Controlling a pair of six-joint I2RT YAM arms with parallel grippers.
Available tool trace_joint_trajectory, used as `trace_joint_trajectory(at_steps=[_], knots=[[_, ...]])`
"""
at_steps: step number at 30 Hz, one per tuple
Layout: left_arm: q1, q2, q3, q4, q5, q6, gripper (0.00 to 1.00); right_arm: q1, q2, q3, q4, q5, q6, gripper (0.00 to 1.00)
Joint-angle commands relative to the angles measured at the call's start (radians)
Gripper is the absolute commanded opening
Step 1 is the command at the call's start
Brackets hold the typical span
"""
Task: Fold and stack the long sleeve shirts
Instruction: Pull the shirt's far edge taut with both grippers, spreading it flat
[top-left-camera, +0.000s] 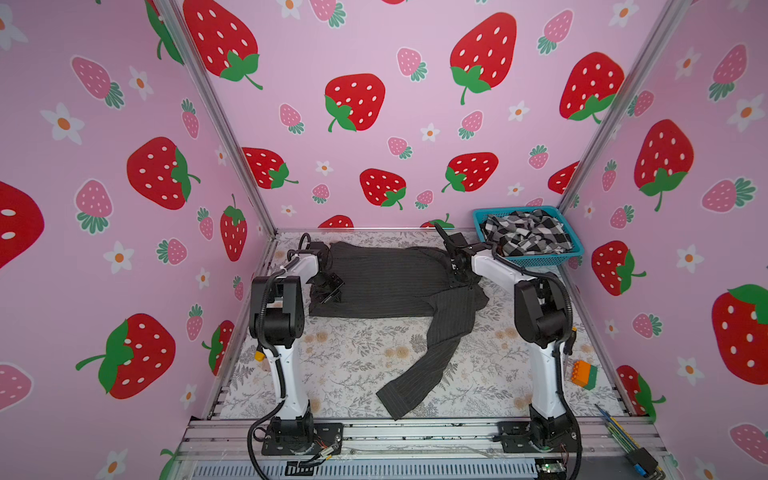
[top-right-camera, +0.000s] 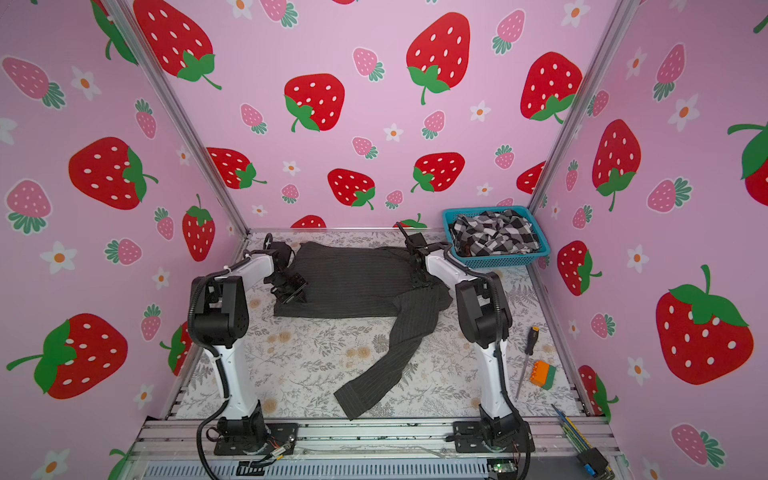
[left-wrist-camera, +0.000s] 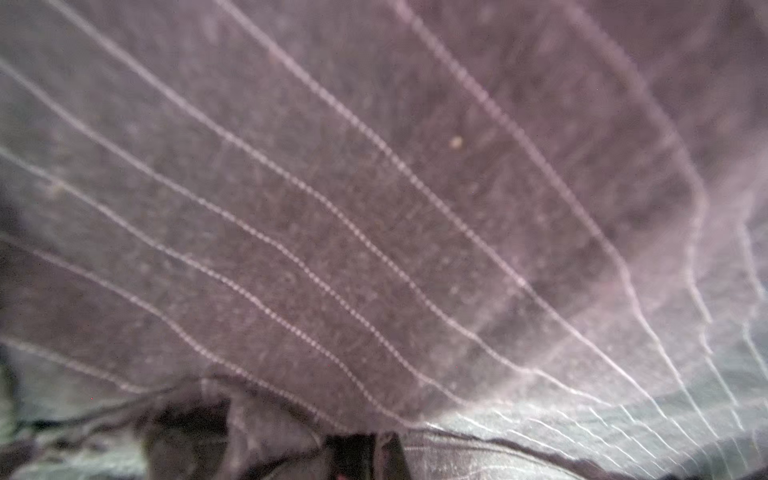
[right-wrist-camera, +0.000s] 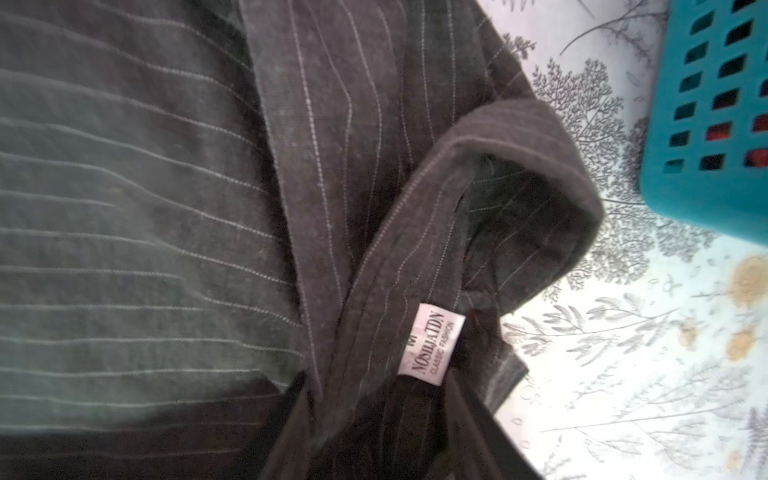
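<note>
I have the charcoal pinstriped shirt (top-left-camera: 386, 278) lying flat across the far half of the table (top-left-camera: 353, 365), its body running left to right. One sleeve (top-left-camera: 424, 365) trails from the right side down towards the near edge at a slant.

My left gripper (top-left-camera: 328, 291) sits on the shirt's left edge. Its jaws are closed tight, and in the left wrist view striped cloth fills the lens and bunches at the fingers (left-wrist-camera: 361, 453), so I read it as pinching the fabric.

My right gripper (top-left-camera: 456, 279) is down on the shirt's right end at the collar (right-wrist-camera: 519, 137). In the right wrist view its jaws stand apart on either side of the collar band, just beside the white label (right-wrist-camera: 430, 338). I cannot tell whether they press the cloth.

The black-and-white checked shirt (top-left-camera: 525, 235) is heaped in the teal basket (top-left-camera: 540, 261) at the far right corner, near the right gripper.
</note>
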Motion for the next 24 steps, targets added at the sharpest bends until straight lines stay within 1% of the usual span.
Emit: trace_joint_trajectory(at_steps=[1, 3, 6, 8, 9, 10, 13, 16, 19, 21, 24], knots=[[0.008, 0.0, -0.037, -0.032, -0.039, 0.021, 0.0, 0.004, -0.008, -0.041, 0.001, 0.014, 0.008, 0.36], [0.013, -0.004, -0.044, -0.04, -0.05, 0.031, 0.0, 0.004, -0.028, -0.053, 0.016, 0.017, 0.016, 0.24], [0.031, -0.012, -0.056, -0.068, -0.107, 0.049, 0.0, 0.003, -0.072, -0.027, -0.007, 0.023, 0.035, 0.1], [0.053, -0.028, -0.084, -0.074, -0.109, 0.054, 0.0, 0.002, -0.121, -0.017, -0.036, 0.018, 0.048, 0.07], [0.066, -0.04, -0.102, -0.078, -0.109, 0.057, 0.0, 0.002, -0.15, -0.021, -0.043, 0.011, 0.055, 0.07], [0.076, -0.052, -0.119, -0.081, -0.131, 0.059, 0.0, -0.001, -0.185, -0.035, -0.048, -0.001, 0.062, 0.07], [0.103, -0.111, -0.185, -0.078, -0.15, 0.07, 0.0, -0.016, -0.281, -0.102, -0.056, -0.062, 0.072, 0.08], [0.124, -0.179, -0.251, -0.067, -0.162, 0.07, 0.0, -0.063, -0.372, -0.232, -0.022, -0.142, 0.081, 0.08], [0.134, -0.202, -0.287, -0.063, -0.174, 0.084, 0.0, -0.133, -0.437, -0.379, 0.048, -0.216, 0.093, 0.1], [0.135, -0.195, -0.296, -0.06, -0.174, 0.092, 0.0, -0.171, -0.45, -0.452, 0.092, -0.275, 0.087, 0.16], [0.137, -0.18, -0.307, -0.05, -0.167, 0.095, 0.0, -0.208, -0.445, -0.527, 0.151, -0.334, 0.09, 0.36]])
